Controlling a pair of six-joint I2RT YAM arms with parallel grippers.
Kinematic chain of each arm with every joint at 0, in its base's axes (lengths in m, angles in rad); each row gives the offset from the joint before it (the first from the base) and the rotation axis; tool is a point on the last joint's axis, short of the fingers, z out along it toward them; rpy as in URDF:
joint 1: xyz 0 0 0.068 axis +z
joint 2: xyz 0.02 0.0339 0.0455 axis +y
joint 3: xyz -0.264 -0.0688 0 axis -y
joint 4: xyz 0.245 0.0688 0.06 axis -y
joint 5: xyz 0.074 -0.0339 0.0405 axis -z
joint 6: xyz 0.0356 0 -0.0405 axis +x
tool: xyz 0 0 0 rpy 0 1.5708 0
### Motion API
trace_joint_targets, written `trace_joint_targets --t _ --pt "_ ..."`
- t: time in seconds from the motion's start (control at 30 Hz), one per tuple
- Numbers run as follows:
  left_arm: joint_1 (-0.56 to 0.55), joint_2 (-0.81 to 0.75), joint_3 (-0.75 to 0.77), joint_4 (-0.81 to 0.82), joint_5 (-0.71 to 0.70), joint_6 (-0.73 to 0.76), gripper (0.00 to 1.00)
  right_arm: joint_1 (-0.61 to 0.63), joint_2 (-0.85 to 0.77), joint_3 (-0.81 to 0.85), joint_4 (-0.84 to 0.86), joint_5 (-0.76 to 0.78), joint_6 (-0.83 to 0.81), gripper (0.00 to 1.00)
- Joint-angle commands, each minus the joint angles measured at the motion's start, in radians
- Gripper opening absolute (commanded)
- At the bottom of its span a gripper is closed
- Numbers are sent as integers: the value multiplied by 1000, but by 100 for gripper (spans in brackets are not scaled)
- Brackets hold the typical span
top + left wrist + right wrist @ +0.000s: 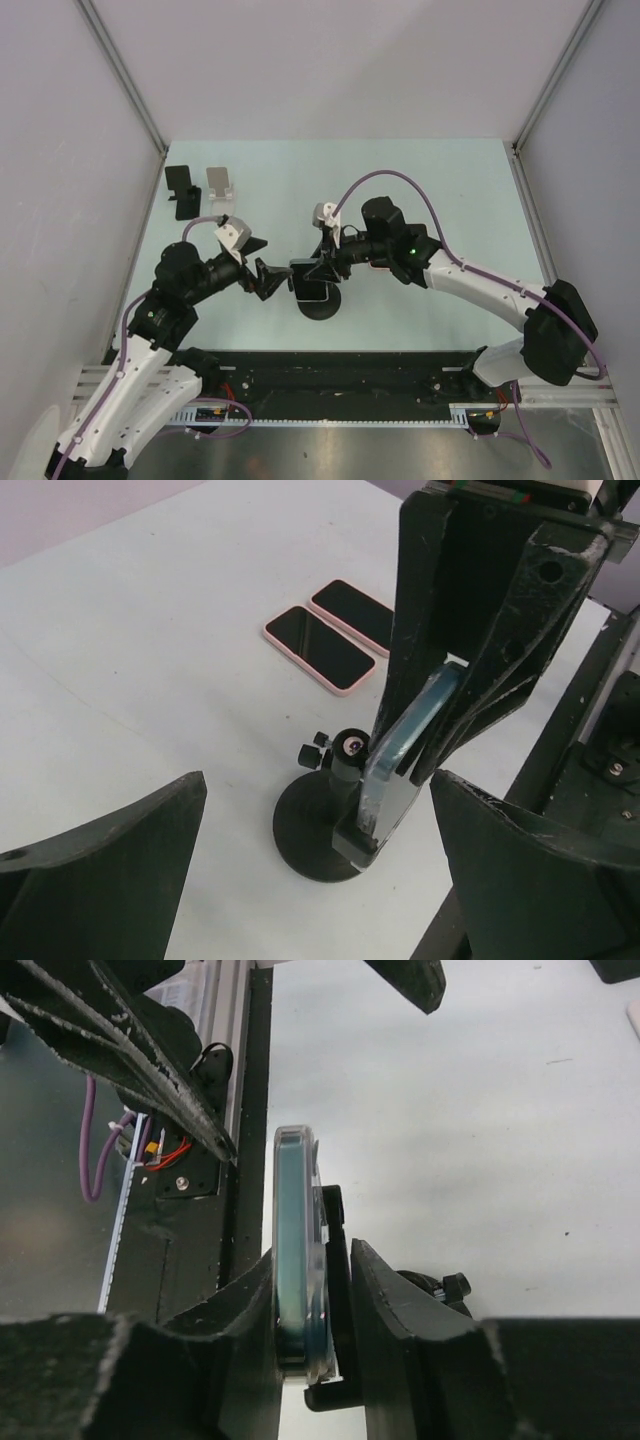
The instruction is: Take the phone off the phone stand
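Right end effector (312, 1300) clamped on the phone (293, 1210), upright in its stand (315, 832); left end effector (264, 263) spread wide nearby.

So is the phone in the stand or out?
In: the phone sits upright in the phone stand, right gripper closed on it.

phone (395, 765): glossy translucent plastic | phone stand (305, 830): matt black | table (150, 660): smooth matt
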Motion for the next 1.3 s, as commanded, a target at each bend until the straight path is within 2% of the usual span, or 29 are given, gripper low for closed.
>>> trace_joint_targets --t 0.0,0.2,0.27,0.43,0.53,0.57,0.63,0.67,0.8,0.97,1.27 --pt "-7 15 -7 50 72 54 100 -8 -56 -21 50 20 21 38" --pt "-19 29 -3 61 45 7 100 16 -108 -38 39 65 32 60" --pt "-42 28 -1 63 -21 -32 100 22 -134 -42 27 79 34 69" --pt "-144 8 -10 61 -234 -118 100 32 -205 -70 25 159 47 80" --pt "-212 -9 -30 63 -328 -190 100 33 -275 -110 46 237 64 91" --pt "-232 -14 -35 61 -400 -217 100 33 -300 -120 54 266 69 94" --pt "-283 -23 -55 61 -454 -246 100 33 -358 -153 57 351 74 96" --pt "-293 -26 -61 61 -527 -274 100 32 -378 -165 59 377 74 97" --pt "-329 -22 -85 61 -595 -331 100 33 -456 -223 72 519 83 98" --pt "-361 0 -107 60 -597 -380 97 30 -524 -281 73 573 109 98" --pt "-387 6 -196 55 -583 -461 91 27 -551 -338 69 595 115 98"
